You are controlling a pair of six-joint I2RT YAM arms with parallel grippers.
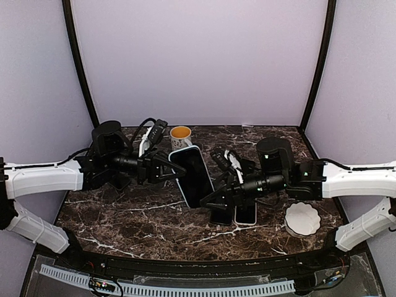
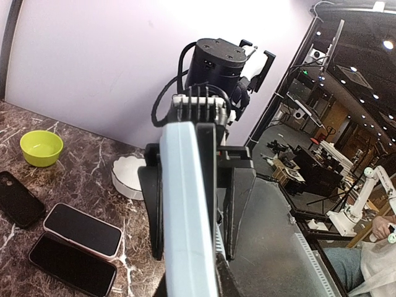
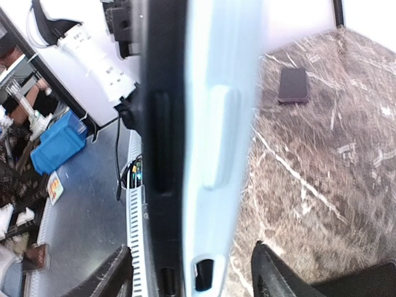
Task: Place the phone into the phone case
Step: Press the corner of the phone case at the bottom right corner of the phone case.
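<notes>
A phone with a black screen sits in a light blue case (image 1: 192, 176) and is held tilted above the table's middle. My left gripper (image 1: 168, 168) is shut on its upper end. In the left wrist view the case's blue edge (image 2: 185, 210) runs between my two fingers (image 2: 151, 204). My right gripper (image 1: 210, 199) is open at the phone's lower end. In the right wrist view its fingers (image 3: 117, 275) stand wide apart on either side of the blue case (image 3: 219, 124) and the phone's black body (image 3: 162, 136), touching neither.
Two more phones (image 1: 245, 213) lie flat under the right gripper. A white scalloped dish (image 1: 302, 218) sits front right and a cup (image 1: 180, 135) at the back. The left wrist view shows a green bowl (image 2: 41, 147) and a black case (image 2: 18, 198).
</notes>
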